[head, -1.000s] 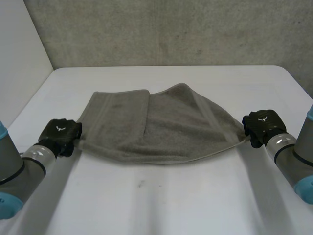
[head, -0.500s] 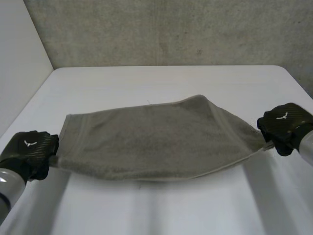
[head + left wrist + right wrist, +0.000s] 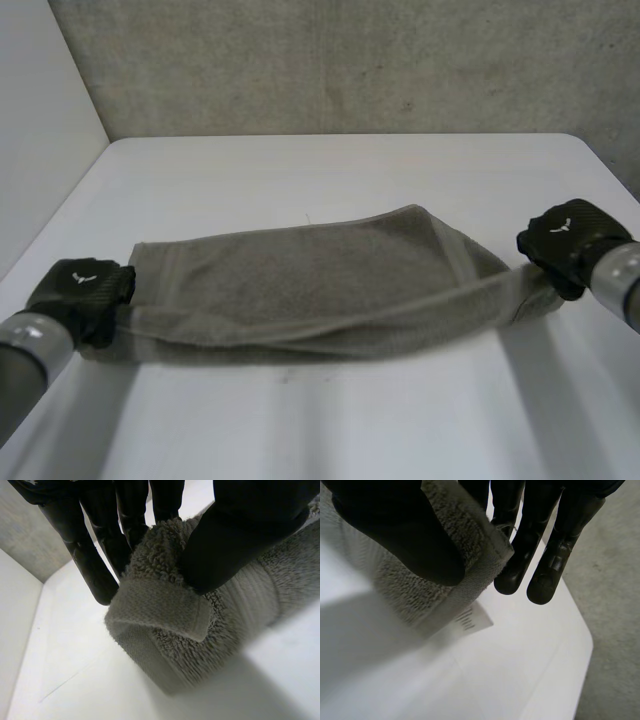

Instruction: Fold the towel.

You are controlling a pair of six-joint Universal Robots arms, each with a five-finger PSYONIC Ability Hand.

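At the left of the head view, one grey-jointed left arm (image 3: pixel 25 350) ended in the black left hand (image 3: pixel 80 290), low over the near-left part of the single white rectangular table (image 3: pixel 330 165). In its own wrist view this left hand (image 3: pixel 240 535) pinched the towel's left end: the thumb pressed a doubled-over woven hem band against the fingers (image 3: pixel 95 565), which ran straight behind the cloth. That end hung just clear of the tabletop.

One grey terry-cloth towel (image 3: pixel 320 285) stretched across the table's middle from hand to hand, spread out broad behind them with a loose fold running along its near edge. Its middle sagged low, and whether it touched the table could not be told. A paler hem stripe crossed it near each end.

At the right, the black right hand (image 3: pixel 568 240) on the one right arm (image 3: pixel 620 285) held the towel's right end. In the right wrist view the thumb of the right hand (image 3: pixel 395 530) clamped the hem edge of the towel (image 3: pixel 410 595) against the fingers (image 3: pixel 545 565), whose tips reached straight past the cloth. One small white printed tag (image 3: pixel 470 621) stuck out from under that hem, above the table (image 3: pixel 495 675).

Behind the table stood one grey concrete wall (image 3: pixel 350 60).
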